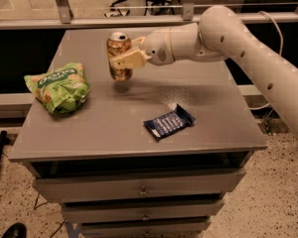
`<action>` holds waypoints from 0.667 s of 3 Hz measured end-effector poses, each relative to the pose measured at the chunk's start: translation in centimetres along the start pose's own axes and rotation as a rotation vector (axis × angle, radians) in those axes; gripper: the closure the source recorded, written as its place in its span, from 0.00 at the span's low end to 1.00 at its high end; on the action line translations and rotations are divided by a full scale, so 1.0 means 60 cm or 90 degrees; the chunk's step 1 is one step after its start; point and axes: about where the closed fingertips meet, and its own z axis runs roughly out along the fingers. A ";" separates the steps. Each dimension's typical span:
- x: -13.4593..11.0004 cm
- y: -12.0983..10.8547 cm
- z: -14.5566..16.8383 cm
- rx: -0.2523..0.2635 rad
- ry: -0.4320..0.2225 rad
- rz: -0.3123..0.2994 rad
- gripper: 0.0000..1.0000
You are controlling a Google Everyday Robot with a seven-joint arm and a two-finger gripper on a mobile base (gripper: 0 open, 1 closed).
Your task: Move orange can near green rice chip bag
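One orange can (119, 56) clamped in jaws above table (208, 114).

Dim warm overhead light; the hand (121, 60) gripping the orange can (118, 44) casts a soft shadow onto the table (89, 128).

The orange can (117, 44) — slim, orange-gold with a silver top — hangs roughly upright just above the grey table (89, 133), toward its far side, clamped around the middle by the gripper (121, 59). The green rice chip bag (59, 87) — puffy, bright green, white lettering — lies near the table's left edge, well apart from the can.
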 end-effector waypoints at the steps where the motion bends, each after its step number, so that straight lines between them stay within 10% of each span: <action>1: 0.016 0.048 0.020 -0.052 0.007 0.001 1.00; 2: 0.017 0.083 0.042 -0.081 0.007 -0.025 0.82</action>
